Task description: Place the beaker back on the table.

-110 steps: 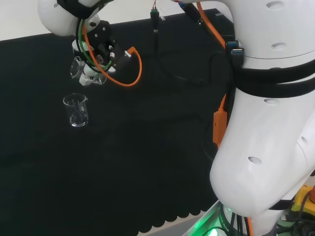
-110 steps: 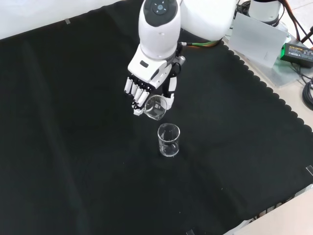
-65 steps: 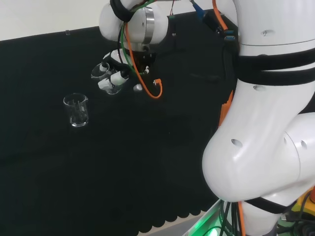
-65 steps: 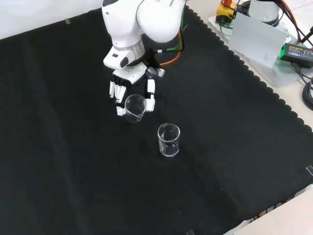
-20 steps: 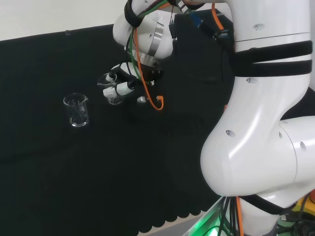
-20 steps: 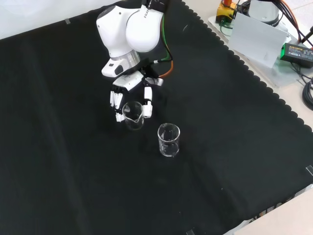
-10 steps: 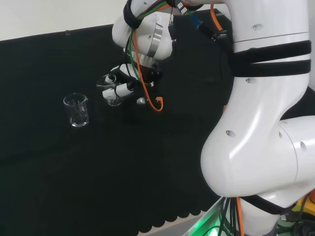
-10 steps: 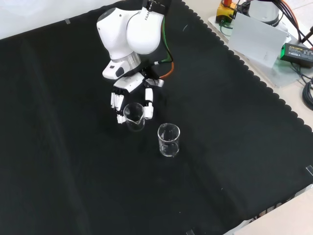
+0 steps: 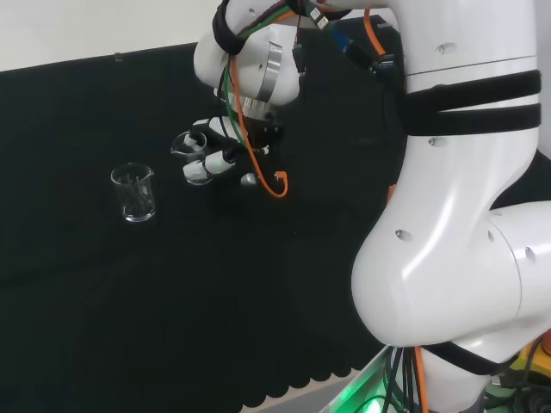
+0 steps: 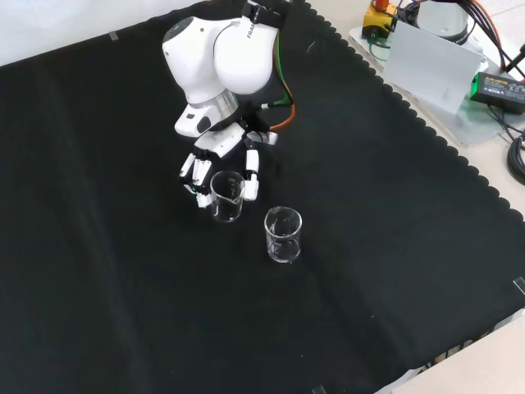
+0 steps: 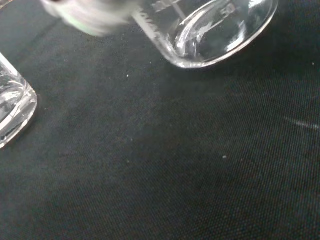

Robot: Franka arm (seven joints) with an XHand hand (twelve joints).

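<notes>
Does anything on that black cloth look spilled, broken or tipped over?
Nothing stands out. Both glass pieces look whole and upright: one beaker within the robot hand, the other beaker standing apart on the cloth, which looks dry.

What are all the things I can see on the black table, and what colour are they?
Beaker in the hand: one, clear glass, upright between the fingers, near the middle of the cloth in the front view.
Second beaker: one, clear glass, standing alone on the cloth, just right of and nearer than the held one in the front view.
Black cloth: one, black with a scalloped edge, covering the bench.
Grey box and cables: off the cloth, at the front view's top right.
Orange cable: one, looping down beside the hand in the head view.
Arm: one, white.
Hand: one, black and white, fingers curled round the beaker.
</notes>
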